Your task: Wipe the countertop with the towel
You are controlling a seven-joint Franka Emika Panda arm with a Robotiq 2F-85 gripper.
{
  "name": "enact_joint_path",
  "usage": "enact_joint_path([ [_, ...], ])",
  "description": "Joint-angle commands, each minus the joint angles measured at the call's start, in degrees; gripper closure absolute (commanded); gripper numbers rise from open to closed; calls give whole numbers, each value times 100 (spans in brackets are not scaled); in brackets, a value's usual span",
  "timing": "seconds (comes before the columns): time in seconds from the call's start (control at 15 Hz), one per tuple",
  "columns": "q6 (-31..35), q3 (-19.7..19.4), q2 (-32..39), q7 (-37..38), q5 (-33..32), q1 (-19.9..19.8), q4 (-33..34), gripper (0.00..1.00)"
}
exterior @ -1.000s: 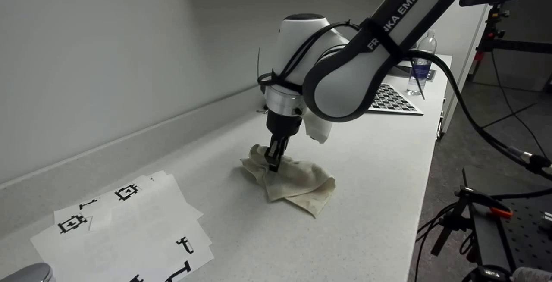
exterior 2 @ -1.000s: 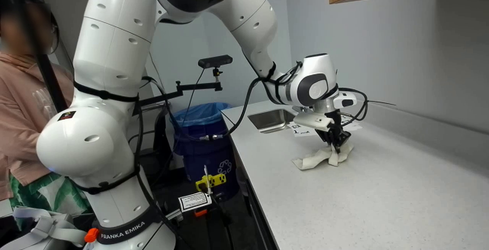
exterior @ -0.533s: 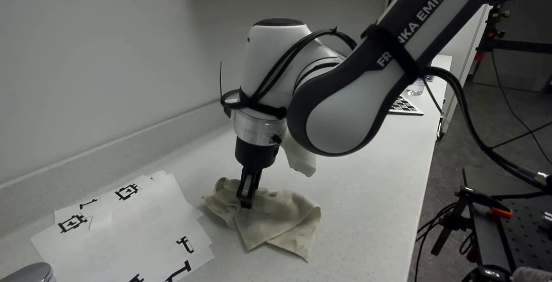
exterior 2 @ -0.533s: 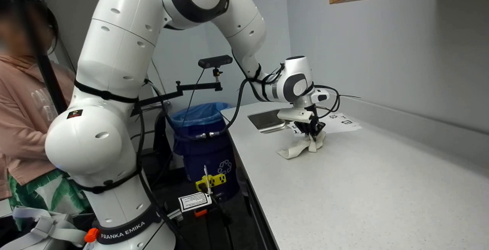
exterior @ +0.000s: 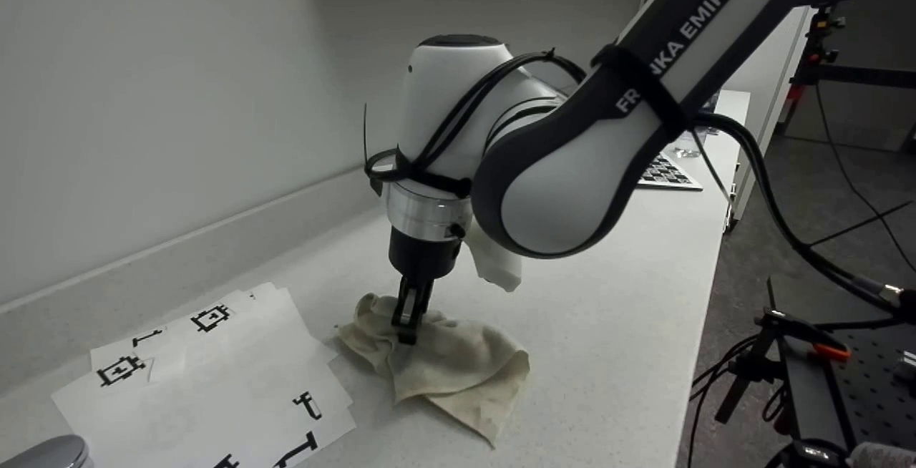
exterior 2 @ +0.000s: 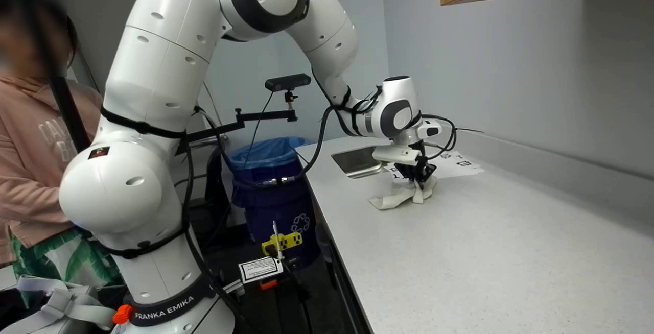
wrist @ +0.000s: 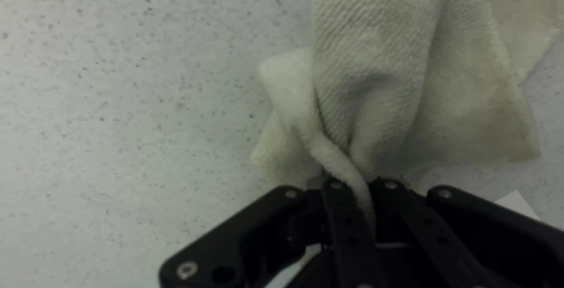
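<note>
On the long, smooth, speckled off-white counter (exterior 2: pixel 485 262) we see overlapping flat white paper sheets (exterior: pixel 215 389) with black markings. Just beside the sheets lies the small, soft, cream cloth towel (exterior: pixel 465 361), in wrinkled folds on the counter. Near the sheets, the black metal pincer (wrist: pixel 363 186) points down into the towel, carried on the white-and-black jointed robot arm (exterior: pixel 572 203). We find it pinched tight, only the thickness of cloth apart, on a fold of the towel that shows between its tips in the wrist view. Next to the sheets, in an exterior view, we make out a rectangular steel sink (exterior 2: pixel 365 173) set into the counter. Well apart from the sheets, partly hidden by the robot arm, lies a black-and-white checkerboard (exterior: pixel 665 173). Off the counter, away from the sheets, stands a dark blue bin (exterior 2: pixel 278 206).
</note>
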Motion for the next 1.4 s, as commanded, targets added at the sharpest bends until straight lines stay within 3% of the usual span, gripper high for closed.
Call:
enact_joint_path([
  [0.0, 156, -31, -127, -64, 220, -283, -120, 98],
  [0.4, 422, -278, -323, 110, 453, -688, -458, 98],
  [0.87, 960, -620, -528, 453, 555, -897, -1011, 98],
  [1.33, 832, -517, -488, 401, 456, -650, -852, 98],
])
